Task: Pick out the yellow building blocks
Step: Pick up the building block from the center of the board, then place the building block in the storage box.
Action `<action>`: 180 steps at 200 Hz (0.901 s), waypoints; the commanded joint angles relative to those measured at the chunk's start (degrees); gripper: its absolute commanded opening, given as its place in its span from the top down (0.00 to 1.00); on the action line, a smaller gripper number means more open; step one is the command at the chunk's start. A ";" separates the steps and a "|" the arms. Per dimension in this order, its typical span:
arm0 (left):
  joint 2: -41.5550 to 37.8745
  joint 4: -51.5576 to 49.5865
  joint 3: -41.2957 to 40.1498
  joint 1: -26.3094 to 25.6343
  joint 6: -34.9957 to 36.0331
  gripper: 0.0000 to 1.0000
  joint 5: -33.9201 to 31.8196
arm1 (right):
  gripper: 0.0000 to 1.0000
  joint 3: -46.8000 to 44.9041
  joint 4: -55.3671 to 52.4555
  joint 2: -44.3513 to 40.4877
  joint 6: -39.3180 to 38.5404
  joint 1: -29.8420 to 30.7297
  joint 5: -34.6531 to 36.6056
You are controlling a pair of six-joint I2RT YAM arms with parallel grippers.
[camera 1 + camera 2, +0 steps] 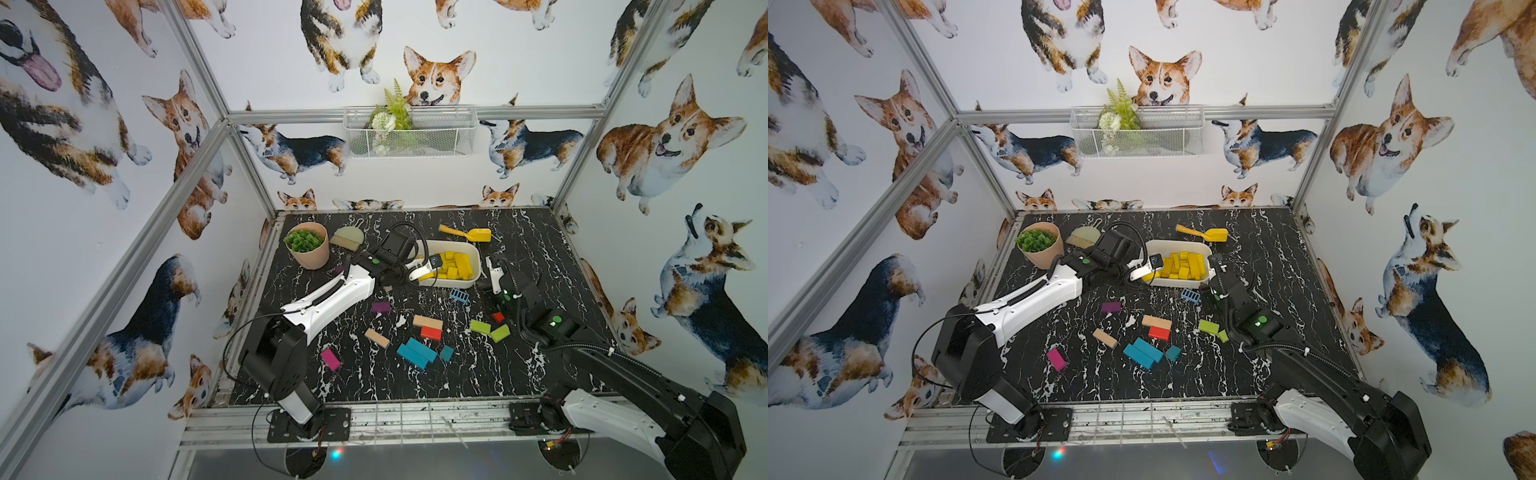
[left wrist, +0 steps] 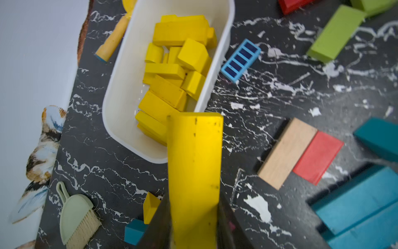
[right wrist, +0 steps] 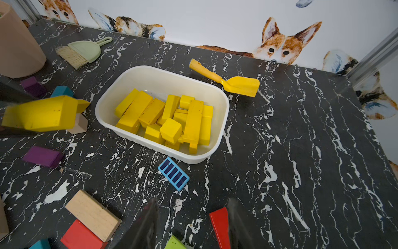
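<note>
While the left tool hangs over the end of the white tub nearest its own arm, in a top view it is closed on a yellow bar. The other yellow building blocks lie heaped inside that tub on the black marbled desk. The right tool waits just beside the tub's opposite end. Both top views show only other colours among the loose blocks on the open desk.

From the left wrist, the bar stands lengthwise between the two dark jaws, which press its sides low down. Its free end reaches over the tub's rim. One small yellow wedge sits on the desk beside the jaws, outside the tub.

From the right wrist, the right tool's jaws stand apart with nothing between them. The held bar shows at the edge, level and clear of the desk, with the wedge just behind it. A yellow shovel lies beyond the tub and is not a block.

I judge the step in hand to be delivery: the bar is lifted and nearly over its bin. Next the left tool should carry it a little further over the pile and open. After that, the wedge looks like the last yellow piece to fetch.
</note>
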 commanded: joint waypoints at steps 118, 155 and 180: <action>26.59 -3.54 26.81 -4.90 -36.46 1.00 -3.27 | 0.46 2.51 -0.76 -1.09 2.48 0.06 -0.14; 31.87 -7.24 31.74 -4.92 -33.74 0.96 -6.38 | 0.46 2.29 -1.09 -1.44 2.70 0.10 0.11; 33.27 -7.08 32.35 -4.97 -32.64 0.87 -8.19 | 0.46 2.20 -0.94 -0.86 3.01 0.09 -0.27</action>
